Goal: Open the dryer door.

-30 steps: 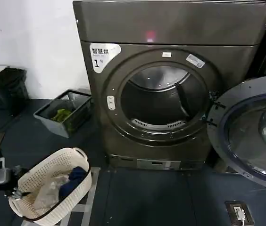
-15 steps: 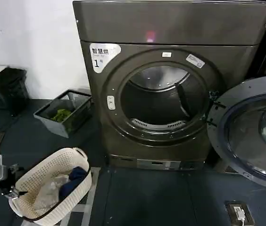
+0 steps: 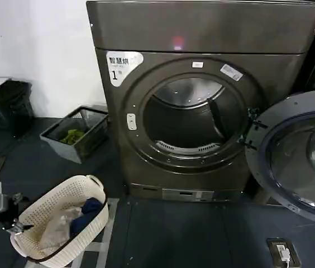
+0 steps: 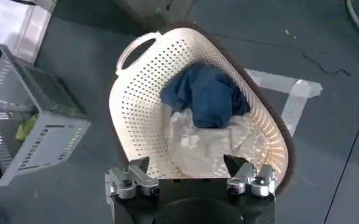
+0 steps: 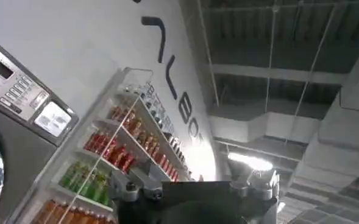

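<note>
Your dryer door [image 3: 297, 159] is already standing swung wide open, hanging off the hinges on the right side of the dark grey dryer [image 3: 202, 100], its round grey rim and tinted glass facing out toward the head camera. The drum opening [image 3: 188, 117] is lying fully exposed, with the metal drum and a dark paddle showing inside.

Your left gripper [image 4: 190, 176] is hanging low at the left of the scene, well apart from the door, right above the cream laundry basket [image 4: 136, 91] on the floor. Its jaws are sitting spread, with nothing between them. In the left wrist view you are looking down past the fingers [image 4: 133, 179] at a dark blue garment [image 4: 206, 94] lying on top of pale cloth [image 4: 203, 143] in the basket. A grey slatted crate [image 4: 36, 115] is standing just beside the basket, with something green in it.

Your right gripper [image 5: 194, 185] is pointing upward, toward the ceiling and a wall shelf of bottled drinks [image 5: 124, 152], with a machine's control panel [image 5: 21, 91] close by. Its jaws are standing wide open
</note>
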Tool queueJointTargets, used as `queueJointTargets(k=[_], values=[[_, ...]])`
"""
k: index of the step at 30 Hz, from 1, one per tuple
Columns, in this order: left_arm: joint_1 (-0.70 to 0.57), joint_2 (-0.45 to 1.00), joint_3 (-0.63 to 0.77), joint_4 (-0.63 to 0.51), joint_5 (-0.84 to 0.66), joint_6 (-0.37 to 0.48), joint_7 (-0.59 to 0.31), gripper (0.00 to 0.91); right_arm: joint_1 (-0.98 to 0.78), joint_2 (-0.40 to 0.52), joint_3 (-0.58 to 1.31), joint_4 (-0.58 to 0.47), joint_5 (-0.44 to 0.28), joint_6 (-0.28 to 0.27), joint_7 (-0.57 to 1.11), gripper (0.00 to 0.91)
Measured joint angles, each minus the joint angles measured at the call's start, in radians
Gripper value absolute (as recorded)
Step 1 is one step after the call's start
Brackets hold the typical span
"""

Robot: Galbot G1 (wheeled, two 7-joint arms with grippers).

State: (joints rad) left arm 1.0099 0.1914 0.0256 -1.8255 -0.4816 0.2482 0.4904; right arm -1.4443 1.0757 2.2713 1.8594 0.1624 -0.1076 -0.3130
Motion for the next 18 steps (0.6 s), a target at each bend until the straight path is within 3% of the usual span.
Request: queueJointTargets(k=[18], values=[[0.007, -0.015, -0.012, 0.006, 0.041, -0.021, 0.031, 0.907, -0.004, 0.009, 0.006, -0.002, -0.008, -0.001, -0.01, 0.907]])
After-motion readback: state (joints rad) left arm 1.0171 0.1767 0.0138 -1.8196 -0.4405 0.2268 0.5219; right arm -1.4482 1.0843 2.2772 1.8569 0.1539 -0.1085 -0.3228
